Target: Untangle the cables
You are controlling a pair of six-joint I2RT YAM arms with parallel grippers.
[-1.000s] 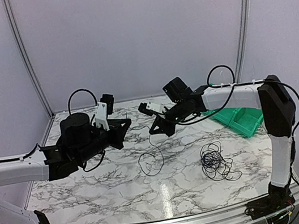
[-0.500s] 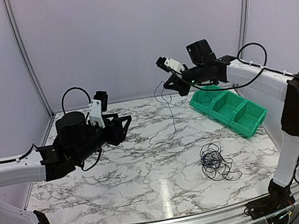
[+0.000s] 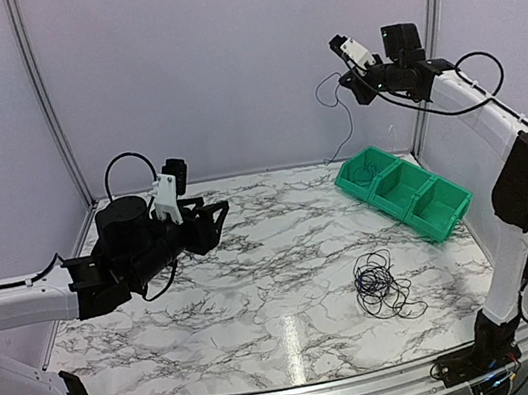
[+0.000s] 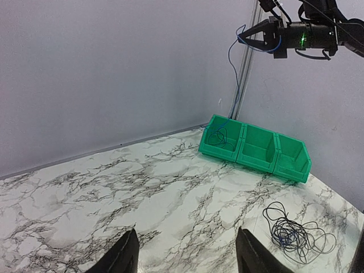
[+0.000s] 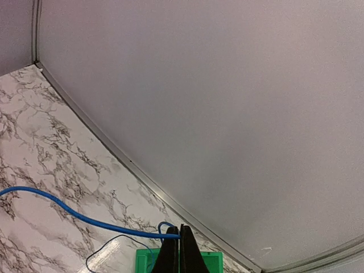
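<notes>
Right tool has risen, holding one blue cable over three bins.

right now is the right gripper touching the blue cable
Touching. In the right wrist view the right gripper is pinched shut on the blue cable, which runs out to the left from between its fingertips.

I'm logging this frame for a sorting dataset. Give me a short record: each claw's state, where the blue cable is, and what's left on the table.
right claw: shut on blue cable, raised high above the green bin
blue cable: hangs down, lower end free, left of the bin in the top view
left claw: open, empty, above the table
black tangle: lies on the table, in front of the bin, no claw touching it
</notes>
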